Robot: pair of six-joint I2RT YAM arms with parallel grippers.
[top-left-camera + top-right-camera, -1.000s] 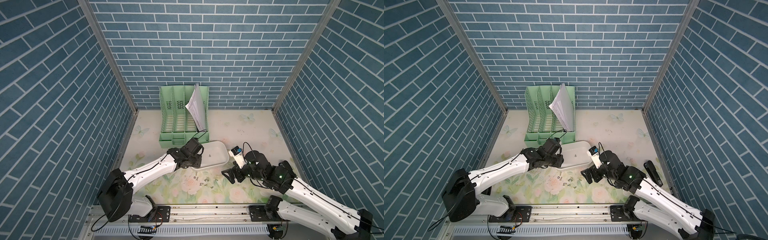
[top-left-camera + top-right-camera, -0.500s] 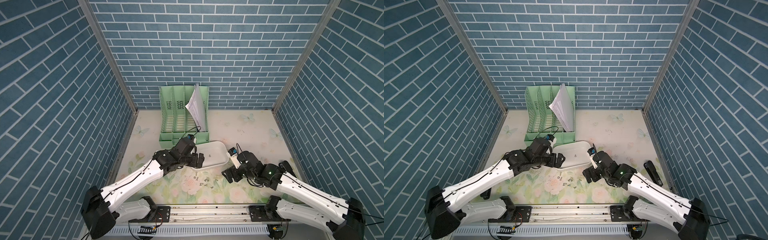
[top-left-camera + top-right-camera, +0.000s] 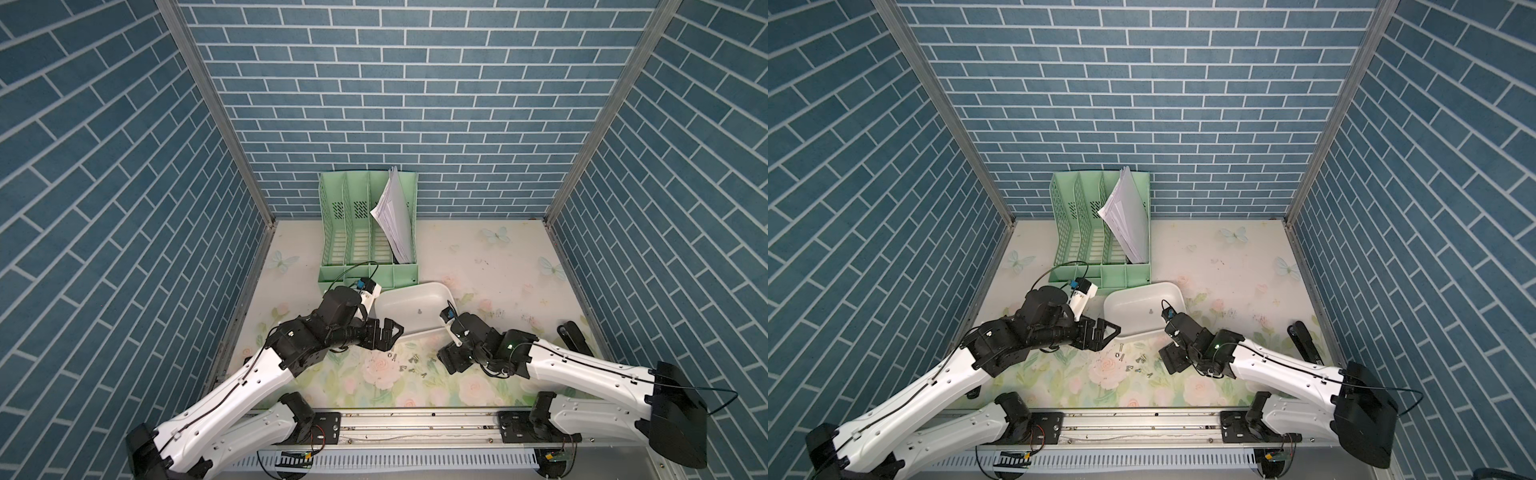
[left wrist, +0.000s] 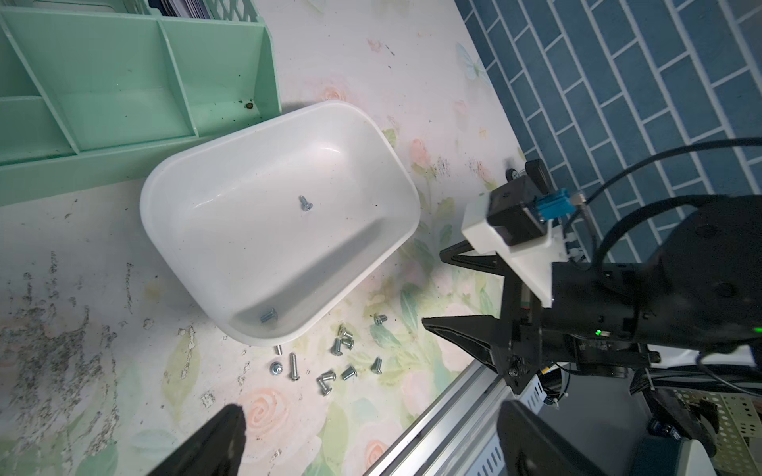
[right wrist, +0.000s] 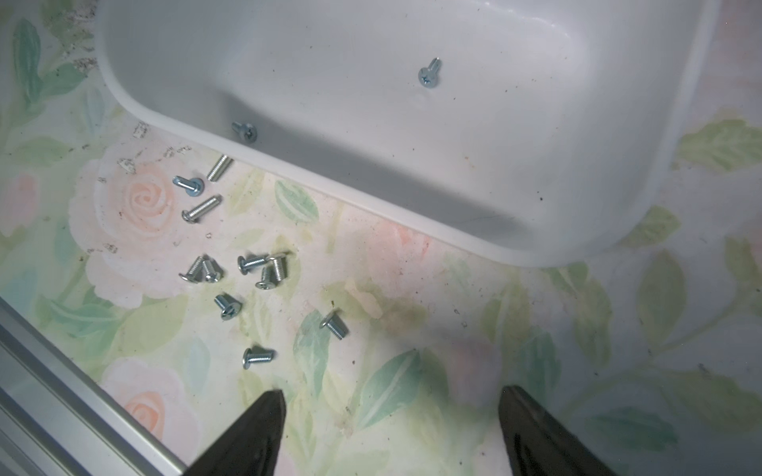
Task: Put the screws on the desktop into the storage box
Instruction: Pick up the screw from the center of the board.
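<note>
Several small grey screws (image 3: 409,366) (image 3: 1133,362) lie loose on the floral desktop (image 3: 498,266), just in front of the white storage box (image 3: 409,297) (image 3: 1144,301). Two more screws (image 4: 305,203) (image 5: 245,130) lie inside the storage box (image 4: 268,247) (image 5: 453,144). My left gripper (image 3: 395,332) (image 4: 371,412) hovers open at the box's near left corner, empty. My right gripper (image 3: 446,362) (image 5: 391,393) stands open low over the desktop, to the right of the loose screws (image 5: 247,268), with nothing between its fingers.
A mint-green file organiser (image 3: 365,232) holding white papers (image 3: 395,220) stands behind the box. A black object (image 3: 571,336) lies by the right wall. The metal rail (image 3: 415,419) runs along the front edge. Dark scratch marks (image 4: 53,329) cover the desktop left of the box.
My left gripper has opened wide and drawn back from over the box to its near left corner. My right gripper has moved lower, closer to the loose screws.
</note>
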